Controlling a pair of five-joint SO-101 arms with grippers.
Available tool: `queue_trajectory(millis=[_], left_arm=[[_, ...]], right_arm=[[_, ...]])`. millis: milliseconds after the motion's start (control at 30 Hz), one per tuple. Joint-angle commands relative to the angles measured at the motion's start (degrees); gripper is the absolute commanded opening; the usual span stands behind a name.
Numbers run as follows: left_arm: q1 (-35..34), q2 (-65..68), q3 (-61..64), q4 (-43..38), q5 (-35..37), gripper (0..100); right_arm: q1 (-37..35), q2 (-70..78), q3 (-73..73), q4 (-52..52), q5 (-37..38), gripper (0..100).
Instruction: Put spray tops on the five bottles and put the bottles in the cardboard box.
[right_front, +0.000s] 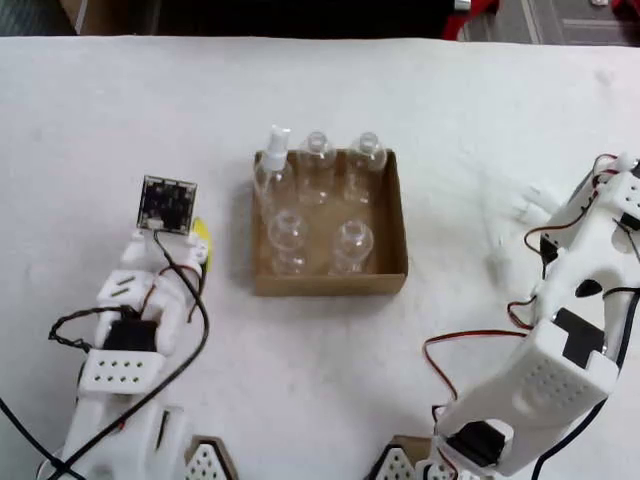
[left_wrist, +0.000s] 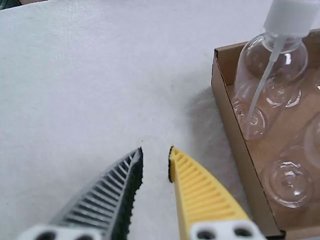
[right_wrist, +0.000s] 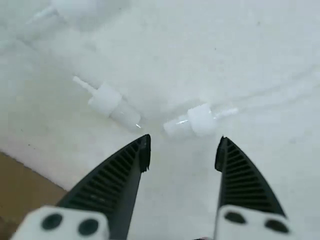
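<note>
**Right hand over the loose tops, left hand waiting by the box**

My right hand (right_wrist: 182, 147) hangs above the surface (right_front: 300, 380) with its fingers wide apart and nothing between them. Two spray tops lie on their sides just ahead of the fingertips. The nearer top (right_wrist: 197, 120) is almost in line with the gap, and the other top (right_wrist: 107, 102) is off beyond the left finger. I judge the wide spread is there to straddle the nearer top on the way down.

My left hand (left_wrist: 155, 150) is low over the surface with its fingers only slightly apart and empty. The box (left_wrist: 235, 150) is close by on its yellow-finger side, which looks like a good place to steady a bottle.

All five bottles stand in the box. The capped bottle (right_front: 273, 170) sits in the far corner nearest the left hand, and the four bare bottles (right_front: 352, 245) need tops.
</note>
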Motion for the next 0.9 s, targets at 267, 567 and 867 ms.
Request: queue_trajectory(millis=[267,567,867], left_arm=[[0.7,0.0,-0.4,-1.9,-0.2,9],[0.7,0.0,-0.4,-1.9,-0.4,9],[0.7,0.0,-0.4,-2.0,-0.5,9]], right_arm=[[2.1,-3.6,-1.1,1.0,88.2,19.1],[3.2,-4.5,9.8,0.7,103.3,19.1],[3.5,-4.0,22.9,-16.6,103.3,19.1]])
